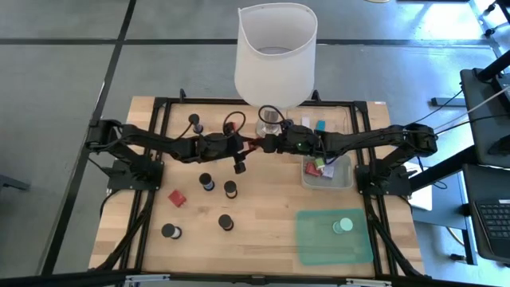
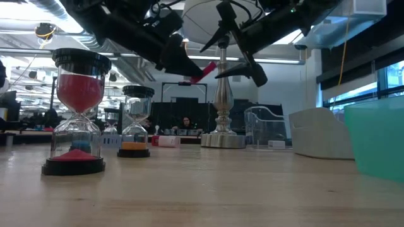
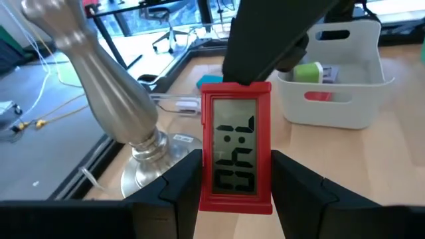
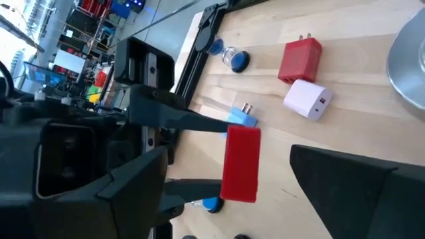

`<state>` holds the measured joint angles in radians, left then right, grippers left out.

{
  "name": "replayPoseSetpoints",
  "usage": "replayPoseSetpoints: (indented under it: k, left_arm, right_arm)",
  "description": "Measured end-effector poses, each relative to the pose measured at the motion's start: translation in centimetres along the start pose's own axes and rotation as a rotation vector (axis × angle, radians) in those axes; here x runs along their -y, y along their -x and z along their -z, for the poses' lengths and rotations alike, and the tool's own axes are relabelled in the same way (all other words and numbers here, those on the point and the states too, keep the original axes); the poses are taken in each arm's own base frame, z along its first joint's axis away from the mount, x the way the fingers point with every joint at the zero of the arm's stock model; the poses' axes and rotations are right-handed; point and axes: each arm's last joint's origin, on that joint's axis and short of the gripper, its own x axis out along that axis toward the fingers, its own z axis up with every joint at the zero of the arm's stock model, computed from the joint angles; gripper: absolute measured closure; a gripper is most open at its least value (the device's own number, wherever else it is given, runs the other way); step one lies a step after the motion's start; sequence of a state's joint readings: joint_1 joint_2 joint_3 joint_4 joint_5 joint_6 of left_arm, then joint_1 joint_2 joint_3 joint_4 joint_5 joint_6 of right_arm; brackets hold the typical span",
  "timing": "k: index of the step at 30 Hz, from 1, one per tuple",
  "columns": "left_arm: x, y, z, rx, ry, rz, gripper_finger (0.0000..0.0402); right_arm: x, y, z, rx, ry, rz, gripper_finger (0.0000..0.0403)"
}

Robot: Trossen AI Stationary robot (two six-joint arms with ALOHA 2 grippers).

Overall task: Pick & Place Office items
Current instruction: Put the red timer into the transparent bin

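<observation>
1. The desk (image 1: 263, 239) carries a white-shaded lamp (image 1: 275, 52) at 12 o'clock of its centre; a grey tray (image 1: 343, 177) sits at 3 o'clock; a green mat (image 1: 319, 243) with a mint-green disc (image 1: 343, 226) lies toward 4 o'clock.
2. Both arms meet above the desk centre, just below the lamp base (image 3: 143, 149); the left gripper (image 3: 236, 189) comes in from 9 o'clock, the right gripper (image 1: 269, 144) from 3 o'clock.
3. Black-capped hourglasses (image 1: 229, 188) and a red block (image 1: 176, 198) stand around 6 to 8 o'clock.
4. A small red clock (image 3: 236, 149) hangs in the air between the grippers; the left fingers (image 3: 182, 182) are clenched on its two side edges; the right gripper's fingers stand spread apart, holding nothing.
5. Judgement: the clock looks light, rigid plastic with a smooth, scratchable display; hold the side edges, not the screen.
</observation>
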<state>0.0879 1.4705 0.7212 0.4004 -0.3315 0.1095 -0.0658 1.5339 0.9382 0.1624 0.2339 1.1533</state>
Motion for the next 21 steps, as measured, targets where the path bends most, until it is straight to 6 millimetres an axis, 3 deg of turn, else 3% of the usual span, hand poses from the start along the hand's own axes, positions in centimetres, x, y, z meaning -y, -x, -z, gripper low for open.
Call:
replayPoseSetpoints:
  k: [9,21]
  left_arm:
    - [0.02,-0.03,-0.28,0.032,-0.023,0.007,0.0249]
    - [0.04,-0.02,-0.37,0.041,-0.046,0.007,0.0249]
  right_arm:
    - [0.13,0.00,0.02,0.006,0.000,0.017,0.0104]
    - [0.12,0.00,0.06,-0.007,0.001,0.012,0.0207]
